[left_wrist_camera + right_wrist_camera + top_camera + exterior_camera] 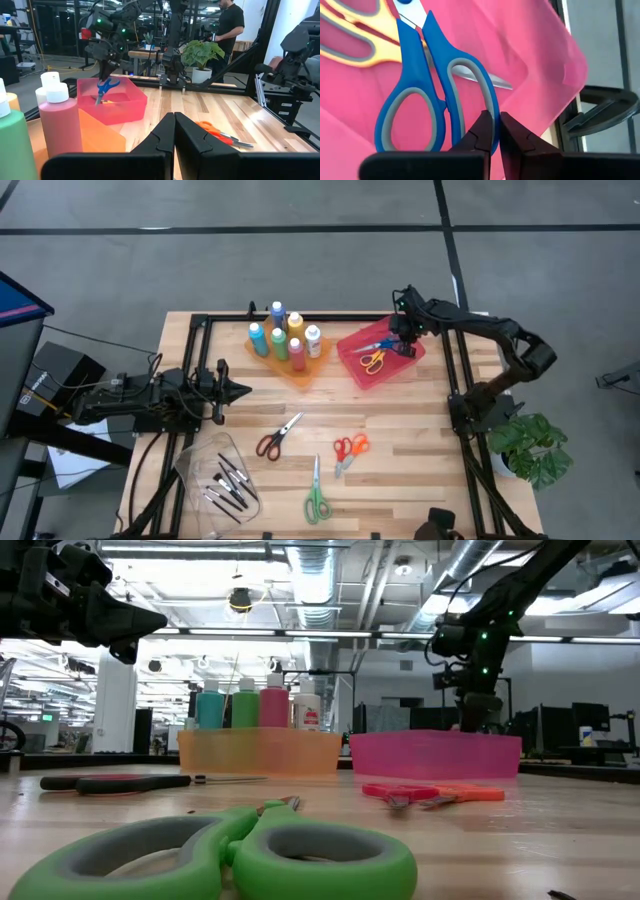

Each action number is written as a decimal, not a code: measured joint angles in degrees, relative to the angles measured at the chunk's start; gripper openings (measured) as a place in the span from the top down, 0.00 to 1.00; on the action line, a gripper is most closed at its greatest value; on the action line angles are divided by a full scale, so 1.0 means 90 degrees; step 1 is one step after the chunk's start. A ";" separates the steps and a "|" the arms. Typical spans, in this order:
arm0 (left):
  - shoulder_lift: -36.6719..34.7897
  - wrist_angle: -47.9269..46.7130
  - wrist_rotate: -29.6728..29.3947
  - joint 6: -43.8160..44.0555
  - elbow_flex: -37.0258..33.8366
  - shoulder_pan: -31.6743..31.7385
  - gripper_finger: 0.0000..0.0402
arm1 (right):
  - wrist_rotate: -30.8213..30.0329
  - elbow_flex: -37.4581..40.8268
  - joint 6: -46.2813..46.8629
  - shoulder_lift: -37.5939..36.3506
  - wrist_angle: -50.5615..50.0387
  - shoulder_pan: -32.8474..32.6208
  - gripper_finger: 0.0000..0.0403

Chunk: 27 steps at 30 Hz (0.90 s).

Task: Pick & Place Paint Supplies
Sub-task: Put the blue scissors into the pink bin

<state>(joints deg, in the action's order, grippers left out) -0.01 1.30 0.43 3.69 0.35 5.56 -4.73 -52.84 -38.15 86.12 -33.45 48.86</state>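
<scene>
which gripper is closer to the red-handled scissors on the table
Left. The left gripper, shut, waits just above and left of the red-handled scissors in the high view. The right gripper is far across the table over the pink tray, shut on the blue scissors.

My wooden table [410, 430] carries a red tray [395, 367] directly under my right gripper [407, 346]. Beside it, toward my left gripper [243, 390], sits an orange tray [300, 372]. Red scissors [276, 436], orange scissors [350, 450] and green scissors [317, 496] lie loose nearer me, by a clear tray [205, 465].
</scene>
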 joint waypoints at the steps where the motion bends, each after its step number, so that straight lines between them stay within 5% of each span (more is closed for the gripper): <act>1: 0.0000 0.0000 0.0000 0.0001 -0.0001 0.0000 1.00 | -0.0006 0.0000 0.0002 0.0051 0.0005 0.0020 0.98; 27: 0.0000 0.0001 0.0000 0.0000 -0.0001 0.0000 1.00 | -0.0148 -0.0002 0.0240 0.0793 0.0245 0.0044 0.90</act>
<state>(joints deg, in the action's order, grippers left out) -0.01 1.31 0.43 3.69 0.34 5.56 -6.07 -52.86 -35.99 93.25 -31.24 49.25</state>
